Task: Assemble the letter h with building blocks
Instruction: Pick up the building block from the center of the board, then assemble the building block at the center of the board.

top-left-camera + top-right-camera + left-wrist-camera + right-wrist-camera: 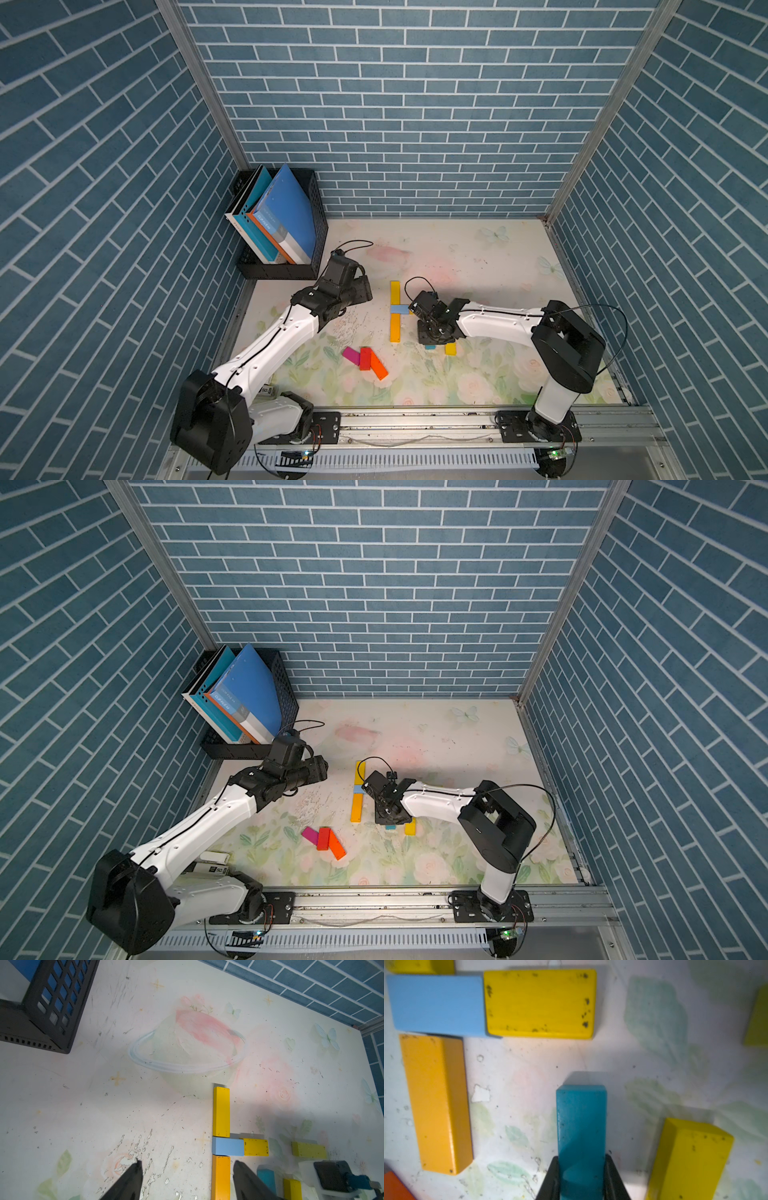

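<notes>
My right pincer (581,1159) clamps the teal block (581,1118) by its long sides — beyond its far end lie the yellow block (539,1003) and light blue block (438,1004), touching end to end. My left pincer (187,1163) stands wide over the mat (83,1105).

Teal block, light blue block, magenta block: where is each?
teal block (581,1122): right wrist view, its broad face.
light blue block (227,1146): left wrist view, its top face.
magenta block (351,355): in a top view, its top face.
</notes>
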